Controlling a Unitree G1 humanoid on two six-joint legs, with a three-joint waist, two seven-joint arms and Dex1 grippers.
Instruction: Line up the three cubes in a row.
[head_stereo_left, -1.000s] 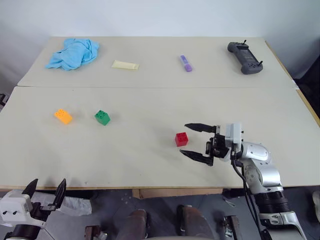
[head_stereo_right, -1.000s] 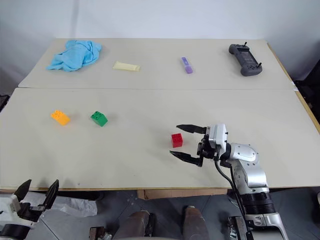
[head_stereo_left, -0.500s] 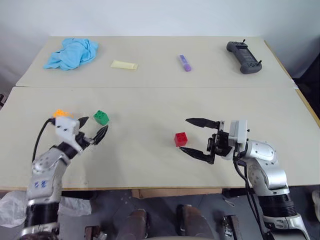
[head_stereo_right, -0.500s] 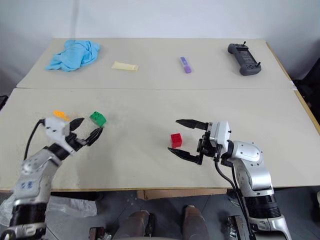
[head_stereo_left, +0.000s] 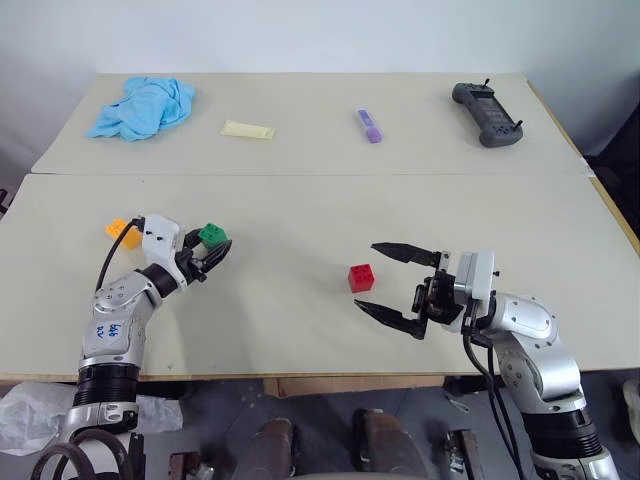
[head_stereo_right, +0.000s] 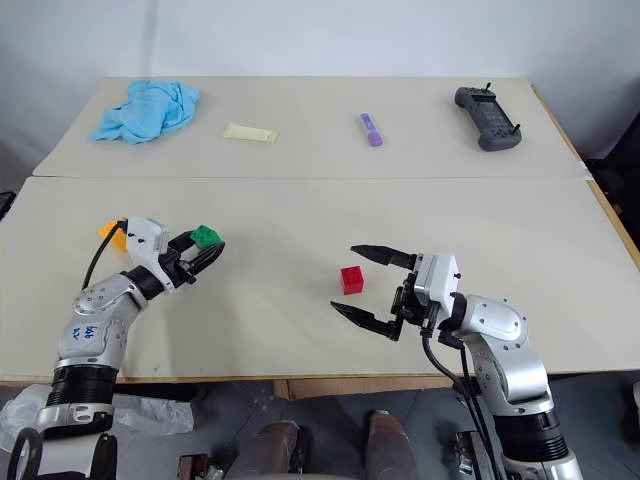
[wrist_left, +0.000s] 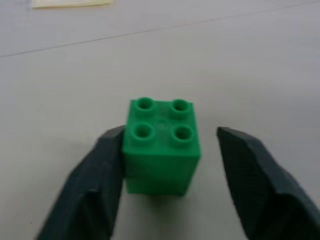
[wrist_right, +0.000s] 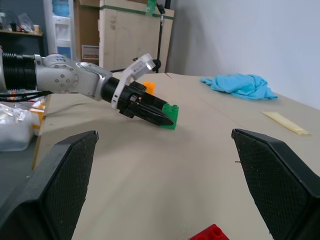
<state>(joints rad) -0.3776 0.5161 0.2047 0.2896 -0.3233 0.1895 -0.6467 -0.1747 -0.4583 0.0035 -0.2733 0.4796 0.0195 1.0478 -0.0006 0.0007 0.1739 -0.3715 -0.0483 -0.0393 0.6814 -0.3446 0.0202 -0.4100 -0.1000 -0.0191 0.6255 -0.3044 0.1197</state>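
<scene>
In the left eye view, the table (head_stereo_left: 320, 200) carries three cubes. The orange-yellow cube (head_stereo_left: 116, 228) lies at the left, and the green cube (head_stereo_left: 212, 235) is just to its right. The red cube (head_stereo_left: 362, 277) sits well apart from them, nearer the middle. The left gripper (head_stereo_left: 208, 256) reaches in from the left, with its black fingers around the green cube. The right gripper (head_stereo_left: 392, 282) is just to the right of the red cube, jaws wide, one finger on the far side and one on the near side, not touching it. On the far part of the table lie a blue cloth (head_stereo_left: 143, 106), a pale yellow bar (head_stereo_left: 249, 129), a purple marker (head_stereo_left: 370, 125) and a black controller (head_stereo_left: 489, 114).

The right eye view shows the same layout.

In the left wrist view, the green cube (wrist_left: 161, 144) stands upright, studs up, between the two fingers. One finger (wrist_left: 97, 175) touches its side; the other is a little apart from it, so the jaws are narrow but not fully clamped.

In the right wrist view, the two wide-spread fingers (wrist_right: 55, 180) frame the scene, with a corner of the red cube (wrist_right: 210, 234) between them and the left gripper at the green cube beyond.
</scene>
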